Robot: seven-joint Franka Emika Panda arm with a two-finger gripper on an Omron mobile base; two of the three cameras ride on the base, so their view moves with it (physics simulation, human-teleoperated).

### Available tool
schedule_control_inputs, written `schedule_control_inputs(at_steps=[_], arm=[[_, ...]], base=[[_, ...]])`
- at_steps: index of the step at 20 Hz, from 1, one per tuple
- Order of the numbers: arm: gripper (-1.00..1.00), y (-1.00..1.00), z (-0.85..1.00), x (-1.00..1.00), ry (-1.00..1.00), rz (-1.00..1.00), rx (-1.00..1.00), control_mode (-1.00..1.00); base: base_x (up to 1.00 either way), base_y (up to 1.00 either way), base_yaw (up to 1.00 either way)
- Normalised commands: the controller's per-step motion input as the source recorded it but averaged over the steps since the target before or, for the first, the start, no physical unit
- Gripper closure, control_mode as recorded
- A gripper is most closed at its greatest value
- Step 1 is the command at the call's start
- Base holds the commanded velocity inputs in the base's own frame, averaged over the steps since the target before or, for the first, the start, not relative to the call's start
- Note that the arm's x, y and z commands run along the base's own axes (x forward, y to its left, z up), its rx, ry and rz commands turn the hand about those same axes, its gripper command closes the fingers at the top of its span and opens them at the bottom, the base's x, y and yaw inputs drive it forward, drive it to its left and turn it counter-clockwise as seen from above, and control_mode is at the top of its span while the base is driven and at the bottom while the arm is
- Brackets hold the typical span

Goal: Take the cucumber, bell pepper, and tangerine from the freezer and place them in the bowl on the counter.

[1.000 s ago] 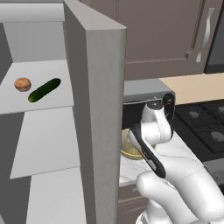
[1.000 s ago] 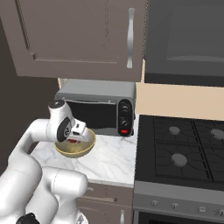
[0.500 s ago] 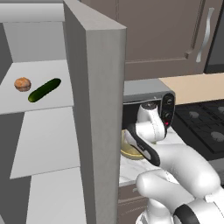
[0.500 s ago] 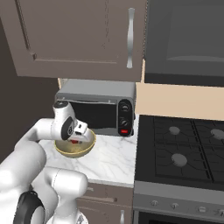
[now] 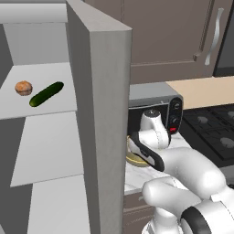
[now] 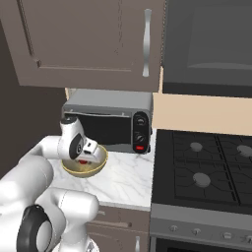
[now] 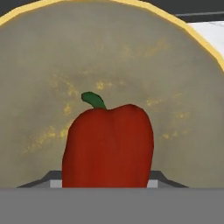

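Observation:
My gripper is shut on the glossy red bell pepper, holding it low inside the pale yellow-olive bowl. In the hand view the pepper stands upright, green stem on top, with the bowl's floor close behind it. The bowl rests on the white marble counter in front of the microwave. The dark green cucumber and the orange-tan tangerine lie side by side on an upper shelf of the open grey freezer, far left of my hand.
A grey microwave stands right behind the bowl. The black stove top lies to its right. Brown wall cupboards hang overhead. The freezer's thick open door stands between the shelves and the counter.
My hand has sunk a little lower into the bowl with the bell pepper still in its grip. The cucumber and tangerine have not moved.

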Motion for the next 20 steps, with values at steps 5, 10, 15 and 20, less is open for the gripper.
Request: schedule_control_inputs(at_steps=[5,10,15,20], arm=[[1.00,0.06,-0.27,0.02,0.01,0.00,0.00,-1.00],[1.00,0.02,-0.16,0.00,0.00,0.00,0.00,-1.00],[-1.00,0.00,-0.03,0.00,0.00,0.00,0.00,-1.00],[-1.00,0.00,0.00,0.00,0.00,0.00,0.00,-1.00]], base=[[0.00,0.00,0.00],[0.00,0.00,0.00],[0.00,0.00,0.00],[0.00,0.00,0.00]])
